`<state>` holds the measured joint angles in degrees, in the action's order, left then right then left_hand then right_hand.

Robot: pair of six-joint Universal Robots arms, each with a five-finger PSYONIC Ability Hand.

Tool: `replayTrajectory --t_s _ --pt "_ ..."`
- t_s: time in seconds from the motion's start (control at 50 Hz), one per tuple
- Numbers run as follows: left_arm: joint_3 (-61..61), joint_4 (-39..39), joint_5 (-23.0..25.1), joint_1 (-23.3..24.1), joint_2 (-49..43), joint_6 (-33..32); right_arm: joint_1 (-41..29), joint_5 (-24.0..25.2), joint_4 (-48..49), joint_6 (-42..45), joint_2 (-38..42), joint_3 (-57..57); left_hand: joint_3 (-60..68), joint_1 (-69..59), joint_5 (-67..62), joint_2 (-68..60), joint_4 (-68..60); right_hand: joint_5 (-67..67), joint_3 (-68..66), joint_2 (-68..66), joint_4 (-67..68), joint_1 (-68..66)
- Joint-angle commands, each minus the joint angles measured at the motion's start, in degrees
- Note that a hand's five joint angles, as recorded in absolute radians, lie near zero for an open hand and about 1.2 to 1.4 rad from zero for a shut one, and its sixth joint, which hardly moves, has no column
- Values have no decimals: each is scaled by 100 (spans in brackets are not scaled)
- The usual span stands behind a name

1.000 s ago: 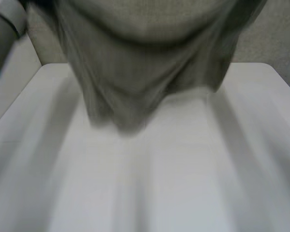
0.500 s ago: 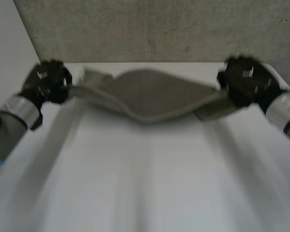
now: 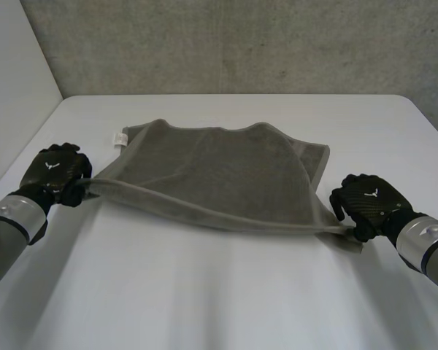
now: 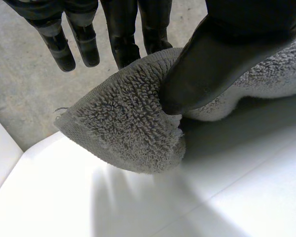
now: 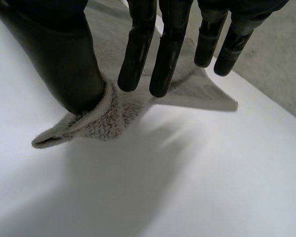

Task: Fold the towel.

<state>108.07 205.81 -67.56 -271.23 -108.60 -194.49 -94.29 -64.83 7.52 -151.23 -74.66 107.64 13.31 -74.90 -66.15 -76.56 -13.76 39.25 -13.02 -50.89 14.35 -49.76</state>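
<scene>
Just swung down from mid-air onto the far half of the table (image 3: 219, 299), leaving the towel (image 3: 212, 171) mostly flat, near edge taut just above the table. Near corners pinched thumb-to-fingers by left hand (image 3: 55, 173) and right hand (image 3: 366, 203). Probably ready for folding.

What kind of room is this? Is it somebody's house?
Probably not a house. It looks like a robot test room or lab: a plain white table, a bare grey surface behind it, and the robot's left hand and right hand each pinching a corner of a grey towel.
</scene>
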Motion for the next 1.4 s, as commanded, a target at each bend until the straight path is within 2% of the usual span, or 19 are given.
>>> replayTrajectory --t_s 0.02,0.18,0.54,0.58,0.62,0.66,0.74,0.8,0.84,0.9,0.94,1.0,1.08,1.18,1.22,1.3,1.34,1.4 --pt "-14 3 -12 -79 49 8 -36 -311 117 -573 294 -155 -331 -510 -385 -344 376 -65 302 229 -435 116" --pt "3 3 -12 -115 76 17 -194 -355 153 -1083 602 -278 -331 -510 -385 -344 376 -98 302 262 -435 149" --pt "-14 12 -12 -150 155 17 -379 -346 65 -1840 699 -305 -331 -510 -385 -344 376 -65 302 229 -435 116" --pt "-14 12 -12 -176 155 17 -397 -346 12 -1814 708 -305 -331 -510 -385 -344 376 390 302 -225 -435 -339" --pt "-14 12 -12 -176 155 8 -406 -320 -67 -1779 751 -348 -331 -510 -385 -344 376 2664 302 -2499 -435 -2613" --pt "-14 12 -12 -176 155 8 -388 -311 -84 -1752 752 -392 -331 -510 -385 -344 376 3071 302 -2907 -435 -3020" --pt "-14 -6 -21 -168 199 8 -318 -241 -216 -1603 637 -507 -331 -510 -385 -344 376 3075 302 -2911 -435 -3024" --pt "12 -111 -12 -167 470 17 -230 -223 -559 -1154 295 -630 -331 -510 -385 -344 376 3075 302 -2911 -435 -3024" --pt "12 -251 -12 -167 663 34 -81 -258 -892 -612 -527 -726 -331 -510 -385 -344 376 3075 302 -2911 -435 -3024" --pt "64 -680 23 -167 1207 122 25 -258 -1025 -416 -1015 -770 -331 -510 -385 -344 376 3075 302 -2911 -435 -3024" --pt "74 -874 32 -167 1558 201 165 -241 -1139 -223 -1846 -945 -331 -510 -385 -344 376 3075 302 -2911 -435 -3024" --pt "30 -1095 137 -141 2209 394 201 -223 -1157 -275 -2331 -1278 -331 -510 -385 -344 376 3075 302 -2911 -435 -3024" --pt "-41 -1140 296 -141 2704 562 192 -232 -1192 -258 -2474 -1604 -331 -510 -385 -344 376 3075 302 -2911 -435 -3024" --pt "-102 -1140 480 -132 2959 658 139 -232 -1245 -91 -2254 -1843 -331 -510 -385 -344 376 3075 302 -2911 -435 -3024" --pt "-76 -1140 472 -115 2915 650 96 -241 -1306 215 -1747 -1755 -331 -510 -385 -344 376 3075 302 -2911 -435 -3024" --pt "3 -1122 472 -115 2302 623 60 -258 -1289 357 -1551 -1693 -331 -510 -385 -344 376 3075 302 -2911 -435 -3024" --pt "3 -1122 472 -115 2054 597 -106 -337 -1280 821 -1105 -1457 -331 -510 -385 -344 376 3075 302 -2911 -435 -3024" --pt "-58 -1122 472 -106 1494 518 -116 -346 -1289 946 -980 -1421 -331 -510 -385 -344 376 3075 302 -2911 -435 -3024"
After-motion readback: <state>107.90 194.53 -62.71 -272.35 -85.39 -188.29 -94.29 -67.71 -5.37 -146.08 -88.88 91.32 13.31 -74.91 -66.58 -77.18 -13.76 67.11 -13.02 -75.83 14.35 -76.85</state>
